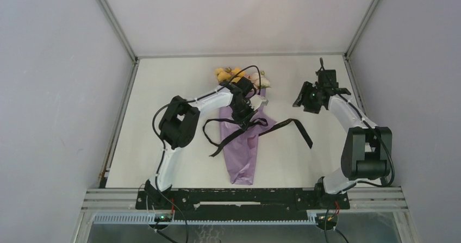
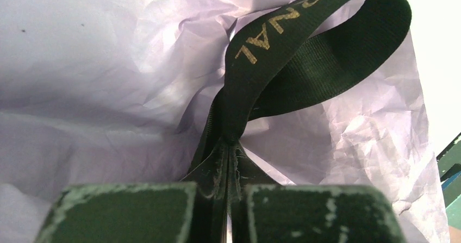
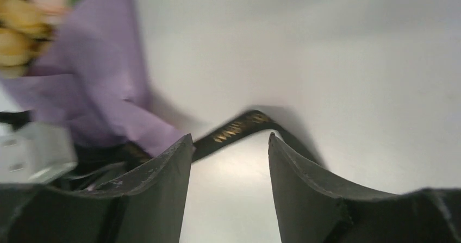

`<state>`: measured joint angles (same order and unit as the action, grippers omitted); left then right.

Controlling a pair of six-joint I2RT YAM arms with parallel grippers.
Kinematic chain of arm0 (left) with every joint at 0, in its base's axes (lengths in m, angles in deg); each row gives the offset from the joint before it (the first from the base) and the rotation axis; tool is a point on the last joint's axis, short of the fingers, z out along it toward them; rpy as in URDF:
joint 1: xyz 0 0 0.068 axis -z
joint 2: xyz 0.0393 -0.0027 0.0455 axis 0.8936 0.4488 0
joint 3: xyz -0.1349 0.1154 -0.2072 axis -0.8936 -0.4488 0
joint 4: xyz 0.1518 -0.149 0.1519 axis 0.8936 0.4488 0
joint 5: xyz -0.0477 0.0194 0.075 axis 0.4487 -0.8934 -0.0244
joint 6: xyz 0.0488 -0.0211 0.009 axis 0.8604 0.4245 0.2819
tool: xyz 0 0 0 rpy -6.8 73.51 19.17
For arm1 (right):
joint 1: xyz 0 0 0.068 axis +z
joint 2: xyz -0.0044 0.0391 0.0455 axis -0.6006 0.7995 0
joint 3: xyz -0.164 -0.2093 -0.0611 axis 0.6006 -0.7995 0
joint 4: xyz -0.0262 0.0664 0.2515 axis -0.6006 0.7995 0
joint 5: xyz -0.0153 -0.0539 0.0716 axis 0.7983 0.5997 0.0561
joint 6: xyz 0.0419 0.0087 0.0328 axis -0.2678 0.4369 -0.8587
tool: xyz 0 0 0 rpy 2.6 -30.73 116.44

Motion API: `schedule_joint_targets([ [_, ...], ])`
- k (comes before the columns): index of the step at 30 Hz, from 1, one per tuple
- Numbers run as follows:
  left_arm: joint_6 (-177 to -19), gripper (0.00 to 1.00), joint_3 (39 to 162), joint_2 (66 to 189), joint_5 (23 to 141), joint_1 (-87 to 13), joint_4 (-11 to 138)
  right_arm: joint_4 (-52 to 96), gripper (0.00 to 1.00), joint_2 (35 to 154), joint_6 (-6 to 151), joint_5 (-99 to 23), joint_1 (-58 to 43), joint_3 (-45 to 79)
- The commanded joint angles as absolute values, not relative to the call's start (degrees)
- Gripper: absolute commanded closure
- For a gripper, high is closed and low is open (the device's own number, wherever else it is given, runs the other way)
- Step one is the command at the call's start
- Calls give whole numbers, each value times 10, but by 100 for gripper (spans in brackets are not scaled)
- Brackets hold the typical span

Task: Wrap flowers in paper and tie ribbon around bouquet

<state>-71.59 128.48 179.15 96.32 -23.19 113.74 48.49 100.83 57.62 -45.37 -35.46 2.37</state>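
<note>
The bouquet (image 1: 242, 148) lies mid-table, a lilac paper (image 2: 108, 63) cone with its narrow end toward the arms. Yellow and pink flowers (image 1: 231, 73) show at the far, wide end. A black ribbon (image 1: 291, 124) with gold lettering crosses the cone, its ends trailing left and right on the table. My left gripper (image 1: 245, 112) sits over the cone, shut on a folded loop of ribbon (image 2: 304, 63) pinched between its fingers (image 2: 125, 210). My right gripper (image 1: 306, 99) hovers to the right of the bouquet, open and holding nothing (image 3: 231, 139). The ribbon's right tail (image 3: 239, 126) lies beyond its fingertips.
Grey enclosure walls (image 1: 65, 91) close in the white table (image 1: 179, 74) on the left, right and far sides. A black mounting rail (image 1: 244, 197) runs along the near edge. Part of the left arm's white body (image 3: 32, 150) shows at the left of the right wrist view.
</note>
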Motion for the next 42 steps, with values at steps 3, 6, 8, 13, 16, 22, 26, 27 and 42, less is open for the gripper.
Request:
schedule_joint_targets([
  [3,-727,100,1286,1774,973,-227,1128,641,36,1071,704,-381,-383,61],
  [6,-730,100,1286,1767,975,-227,1128,654,34,1121,730,-401,-384,91],
  [8,-731,100,1285,1762,976,-226,1128,658,34,1146,741,-417,-382,106],
  [13,-733,100,1282,1755,975,-226,1126,663,34,1193,765,-420,-370,115],
  [16,-733,100,1284,1754,972,-226,1126,658,36,1213,771,-410,-348,115],
  [22,-733,100,1286,1746,968,-226,1128,643,94,1194,756,-416,-352,115],
  [26,-733,100,1290,1744,961,-226,1128,624,100,1101,723,-416,-389,97],
  [27,-733,100,1292,1744,958,-226,1128,616,100,1065,715,-427,-403,87],
  [42,-710,100,1325,1749,940,-227,1146,483,100,625,613,-629,-509,51],
])
